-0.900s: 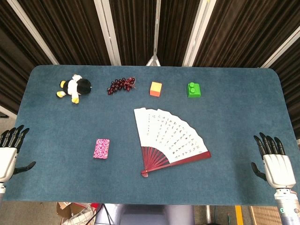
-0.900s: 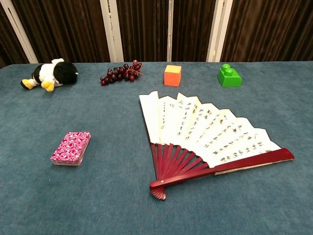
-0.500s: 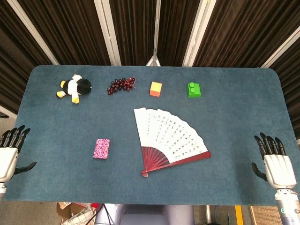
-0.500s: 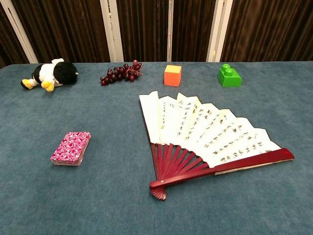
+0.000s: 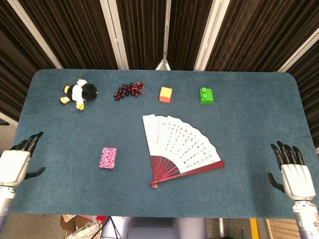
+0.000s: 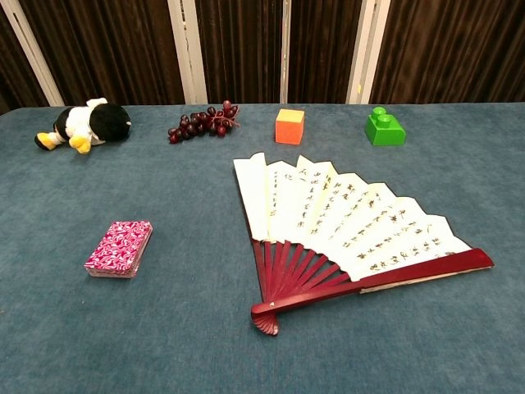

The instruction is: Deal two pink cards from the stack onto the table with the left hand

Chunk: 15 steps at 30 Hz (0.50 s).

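a blue felt table (image 5: 249,99) seen from above and from chest height. the stack of pink cards (image 5: 107,157) lies flat on the near left part of the table, squared up, with no card dealt beside it. just to its right is an open paper fan (image 5: 180,147), cream leaf with dark writing and red ribs, its pivot pointing toward the near edge.

the left hand (image 5: 15,162) sits at the left edge of the table in the head view, well apart from the stack, its fingers (image 5: 30,142) stretched out and apart, thumb out to the side, holding nothing. the right hand (image 5: 294,174) is at the near right edge, back of the hand up, fingers straight and spread, also holding nothing. neither hand shows in the chest view.

along the far side of the table, from left to right: a plush penguin (image 5: 79,93) lying on its side, a bunch of dark red grapes (image 5: 128,90), an orange cube (image 5: 165,94) and a green toy brick (image 5: 206,95). dark curtains with pale vertical strips hang behind the table.
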Motion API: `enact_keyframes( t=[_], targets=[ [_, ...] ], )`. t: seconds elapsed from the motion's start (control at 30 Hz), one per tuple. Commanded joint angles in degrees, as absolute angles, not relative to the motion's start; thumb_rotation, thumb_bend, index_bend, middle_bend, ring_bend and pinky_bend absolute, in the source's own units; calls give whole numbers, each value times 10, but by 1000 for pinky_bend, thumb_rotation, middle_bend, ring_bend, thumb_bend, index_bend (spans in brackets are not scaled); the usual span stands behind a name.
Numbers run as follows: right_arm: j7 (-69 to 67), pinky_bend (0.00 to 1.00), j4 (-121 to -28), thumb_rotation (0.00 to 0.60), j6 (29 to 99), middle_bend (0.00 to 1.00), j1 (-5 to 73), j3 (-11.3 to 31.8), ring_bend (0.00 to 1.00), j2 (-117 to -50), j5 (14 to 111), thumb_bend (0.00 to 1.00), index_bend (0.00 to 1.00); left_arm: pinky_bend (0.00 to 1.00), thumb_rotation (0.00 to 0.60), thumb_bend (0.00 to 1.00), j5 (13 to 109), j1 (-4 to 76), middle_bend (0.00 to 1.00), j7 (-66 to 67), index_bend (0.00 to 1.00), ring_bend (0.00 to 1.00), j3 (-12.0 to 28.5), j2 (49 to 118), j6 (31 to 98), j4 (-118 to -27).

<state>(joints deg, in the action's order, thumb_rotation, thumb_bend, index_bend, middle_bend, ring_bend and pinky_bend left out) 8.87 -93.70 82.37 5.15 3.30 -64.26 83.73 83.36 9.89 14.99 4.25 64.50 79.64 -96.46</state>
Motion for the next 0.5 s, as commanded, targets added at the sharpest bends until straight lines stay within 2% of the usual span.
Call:
enact_keyframes(
  t=[0.03,0.13,0.2,0.23,0.3,0.37,0.4,0.43,0.47,0.5],
  targets=[
    [91,51,-937,600,822,0,53,32,0,-643,841,367,0,720,600,15,774,138,465,174,0,546,72,654,735,-999],
    [90,51,-937,600,821,0,54,31,0,-644,842,366,0,774,600,17,714,168,557,212,42,625,90,654,688,-1032],
    [88,51,-937,600,820,0,54,31,0,-644,841,366,0,787,600,21,670,193,569,258,83,637,99,660,661,-1049],
    [86,51,-937,600,819,0,54,32,0,-644,840,367,0,779,600,22,653,201,530,274,92,617,101,662,652,-1055],
    [84,51,-936,600,819,0,55,32,0,-643,841,367,0,725,600,22,609,220,391,308,82,538,106,672,635,-1067],
    [81,51,-936,600,819,0,54,31,0,-642,842,366,0,541,600,22,566,240,153,340,42,323,110,687,627,-1075],
    [80,51,-936,600,820,0,54,31,0,-642,843,366,0,460,600,22,549,248,87,355,26,238,110,694,626,-1077],
    [79,51,-936,600,820,0,54,31,0,-642,844,366,0,346,600,22,534,255,23,368,9,126,109,700,626,-1080],
    [78,51,-936,600,820,0,54,31,0,-641,844,366,0,237,600,22,526,260,1,378,1,54,108,705,626,-1081],
    [78,51,-936,600,820,0,54,31,0,-642,844,367,0,177,600,21,520,265,0,386,0,25,106,710,627,-1081]
  ],
)
